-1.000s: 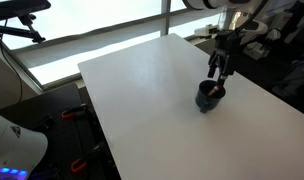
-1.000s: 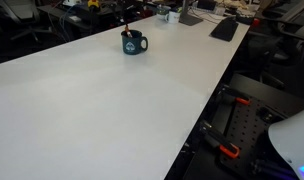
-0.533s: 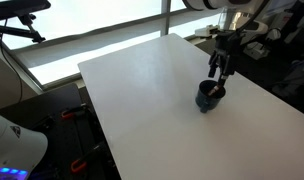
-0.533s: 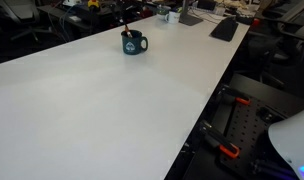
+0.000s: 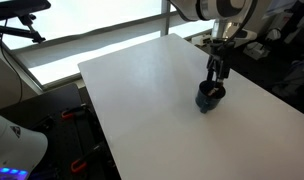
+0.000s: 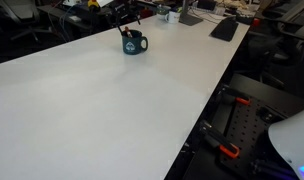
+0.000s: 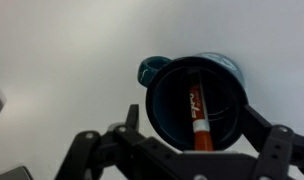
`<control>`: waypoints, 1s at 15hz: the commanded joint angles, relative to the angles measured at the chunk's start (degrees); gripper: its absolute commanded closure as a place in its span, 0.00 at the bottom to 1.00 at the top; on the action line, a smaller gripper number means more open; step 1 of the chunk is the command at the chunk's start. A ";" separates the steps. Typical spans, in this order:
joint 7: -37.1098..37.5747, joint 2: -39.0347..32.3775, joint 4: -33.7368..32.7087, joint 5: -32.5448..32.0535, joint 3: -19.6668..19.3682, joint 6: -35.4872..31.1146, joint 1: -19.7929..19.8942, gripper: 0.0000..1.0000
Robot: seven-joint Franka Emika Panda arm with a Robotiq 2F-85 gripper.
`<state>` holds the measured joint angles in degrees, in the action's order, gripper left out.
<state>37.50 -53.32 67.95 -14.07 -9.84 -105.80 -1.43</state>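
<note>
1. Your end effector (image 5: 217, 78) hangs straight above the dark blue mug (image 5: 209, 97), with its tips just over the rim in an exterior view.
2. In the wrist view, the two fingers (image 7: 102, 145) stand wide apart, one on each side of the mug's mouth. The jaws are fully spread and grip nothing.
3. The mug stands upright on the white counter (image 5: 142, 70), near the far long edge as an exterior view shows it (image 6: 133, 43). It is well away from the near corner.
4. Looking down through the wrist camera, you see a marker (image 7: 197, 112) inside the mug. It has a red and white barrel and leans against the inner wall.
5. The mug's handle (image 7: 149, 69) points toward the upper left of the wrist view, clear of both fingers.
6. In an exterior view, the mug shows a pale round print on its side. The marker's top shows above the rim there.
7. A dark keyboard (image 6: 224, 28) lies near the counter's far corner, well apart from the mug.
</note>
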 commanded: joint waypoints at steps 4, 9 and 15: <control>0.91 -5.19 -6.66 -0.02 -2.28 0.64 -0.96 0.00; 0.20 -7.63 -10.27 0.18 -2.93 3.09 -0.54 0.00; -1.25 -10.72 -17.72 1.68 -2.58 15.39 0.80 0.00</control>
<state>37.56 -61.23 56.57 -13.90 -12.07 -99.00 -1.21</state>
